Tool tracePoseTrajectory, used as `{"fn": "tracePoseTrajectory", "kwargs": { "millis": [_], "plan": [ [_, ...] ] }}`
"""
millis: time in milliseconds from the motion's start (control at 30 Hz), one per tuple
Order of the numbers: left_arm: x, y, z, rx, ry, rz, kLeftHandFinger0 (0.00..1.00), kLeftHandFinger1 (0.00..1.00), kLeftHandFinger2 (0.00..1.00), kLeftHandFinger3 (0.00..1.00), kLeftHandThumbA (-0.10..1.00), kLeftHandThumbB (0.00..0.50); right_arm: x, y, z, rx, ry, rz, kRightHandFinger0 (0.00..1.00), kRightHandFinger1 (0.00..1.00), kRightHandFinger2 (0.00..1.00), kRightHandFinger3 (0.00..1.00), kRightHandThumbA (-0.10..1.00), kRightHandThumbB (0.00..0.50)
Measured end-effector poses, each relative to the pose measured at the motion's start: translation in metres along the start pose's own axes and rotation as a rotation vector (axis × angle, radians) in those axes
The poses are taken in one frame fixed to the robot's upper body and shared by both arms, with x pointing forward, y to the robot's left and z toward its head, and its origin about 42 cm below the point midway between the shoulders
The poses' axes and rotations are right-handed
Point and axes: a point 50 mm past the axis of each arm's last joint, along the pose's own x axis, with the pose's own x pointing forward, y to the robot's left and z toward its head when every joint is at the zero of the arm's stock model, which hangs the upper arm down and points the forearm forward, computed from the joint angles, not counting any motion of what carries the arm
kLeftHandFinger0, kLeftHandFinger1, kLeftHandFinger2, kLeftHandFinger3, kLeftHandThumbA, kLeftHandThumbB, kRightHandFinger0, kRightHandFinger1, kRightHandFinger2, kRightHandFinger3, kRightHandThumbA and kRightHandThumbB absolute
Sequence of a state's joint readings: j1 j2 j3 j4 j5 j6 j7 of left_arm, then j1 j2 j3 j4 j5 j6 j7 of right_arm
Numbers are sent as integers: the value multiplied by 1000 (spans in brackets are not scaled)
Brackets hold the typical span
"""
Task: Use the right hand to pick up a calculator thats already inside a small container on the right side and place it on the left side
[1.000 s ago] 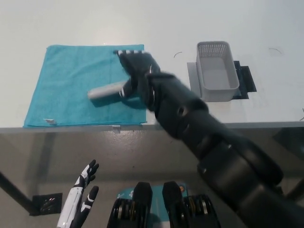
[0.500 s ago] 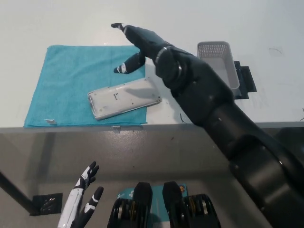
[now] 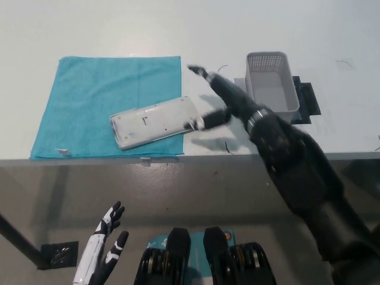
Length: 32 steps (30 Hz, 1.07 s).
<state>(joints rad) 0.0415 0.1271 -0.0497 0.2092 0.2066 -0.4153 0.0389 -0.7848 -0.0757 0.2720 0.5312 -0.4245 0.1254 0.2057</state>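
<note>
**Calculator on the cloth, right hand spread and empty**

- calculator: lies flat, centre-left of frame, on the lower right part of the blue cloth. Pale grey/white slab, rounded corners, long axis running left-right and tilted, right end higher in frame. The side facing up is plain, with only a small dark mark near the middle; no keys or screen visible, so it looks like the back. Its right end reaches past the cloth's right edge onto the bare bench.
- right hand: black, just right of the calculator, centre of frame. Fingers spread, holding nothing. One finger points toward upper left, another reaches left with its pale tip right at the calculator's right end; cannot tell if it touches. Arm runs down to the lower right corner.
- container: small white basket with perforated walls, upper right of centre. Nothing visible inside. It sits on a dark mat with a grey patch under its left side.
- left hand: white, lower left of frame, below the bench edge, fingers apart, holding nothing.
- cloth: rectangular, laid flat, takes up the left part of the bench, small white tag at its lower left corner.
</note>
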Motion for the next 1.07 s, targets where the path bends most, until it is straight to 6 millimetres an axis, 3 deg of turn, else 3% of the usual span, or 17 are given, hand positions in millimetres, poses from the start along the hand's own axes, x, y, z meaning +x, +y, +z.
{"fn": "tracePoseTrajectory", "kwargs": {
  "millis": [100,133,167,233,367,533,667,767,867,1000,1067],
  "plan": [
    [3,0,0,0,0,-1,1000,1000,1000,1000,929,0,-26,8,-27,43,24,-14,1000,1000,1000,1000,1000,405],
    [4,0,0,0,-1,-1,1000,1000,1000,1000,920,0,-34,10,-32,53,27,-19,1000,1000,1000,1000,984,433],
    [6,0,0,1,-3,-1,1000,1000,1000,1000,918,0,-46,15,-43,71,39,-21,1000,1000,1000,1000,953,429],
    [10,0,1,1,-8,-2,1000,1000,1000,1000,914,0,-66,21,-56,95,49,-29,1000,1000,1000,1000,1000,457],
    [20,0,4,2,-23,-2,1000,1000,1000,1000,906,0,-102,32,-67,135,37,-51,1000,1000,1000,1000,1000,452],
    [34,1,7,4,-40,-4,1000,1000,1000,1000,917,3,-139,42,-67,183,2,-72,1000,1000,1000,1000,1000,400],
    [46,2,12,6,-62,-4,1000,1000,1000,1000,949,2,-165,44,-60,224,-38,-96,1000,1000,1000,1000,1000,438],
    [61,3,19,8,-91,-4,1000,1000,1000,1000,979,0,-187,39,-50,263,-95,-132,1000,1000,1000,1000,1000,428],
    [71,4,25,10,-116,-3,1000,1000,1000,1000,985,0,-207,32,-38,291,-164,-177,1000,1000,1000,1000,1000,290],
    [89,7,37,17,-160,-3,1000,1000,1000,1000,981,3,-229,23,-36,354,-242,-257,1000,1000,1000,1000,1000,242],
    [92,8,39,18,-170,-5,1000,1000,1000,1000,981,3,-231,21,-40,371,-246,-272,1000,1000,1000,1000,1000,247]
  ]
}}
